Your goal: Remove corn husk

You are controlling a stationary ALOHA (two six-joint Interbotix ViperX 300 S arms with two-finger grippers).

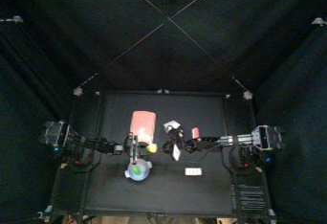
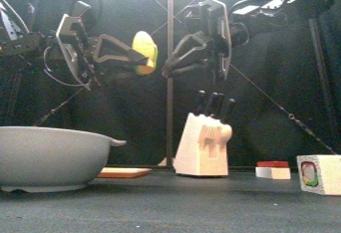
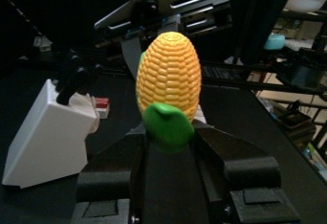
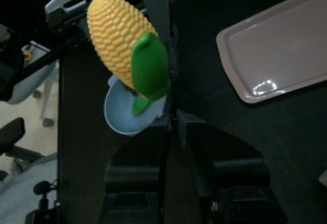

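Observation:
A yellow corn cob [image 3: 169,70] hangs in mid-air above the table. Its green husk [image 3: 166,127] covers the end that sits between my left gripper's [image 3: 166,149] jaws, which are shut on that end. In the right wrist view the corn husk [image 4: 149,67] lies as a green leaf along the cob's [image 4: 118,27] side. My right gripper [image 2: 177,56] faces the cob's [image 2: 144,51] other end, jaws spread and holding nothing. From the front, my left gripper [image 2: 118,60] grips the cob from the left.
A grey-blue bowl [image 2: 47,157] stands at the front left, to the left of the corn. A pink-red slab [image 2: 127,173], a white knife block [image 2: 202,142], a small red-and-white box [image 2: 273,169] and a cube [image 2: 317,173] stand on the table.

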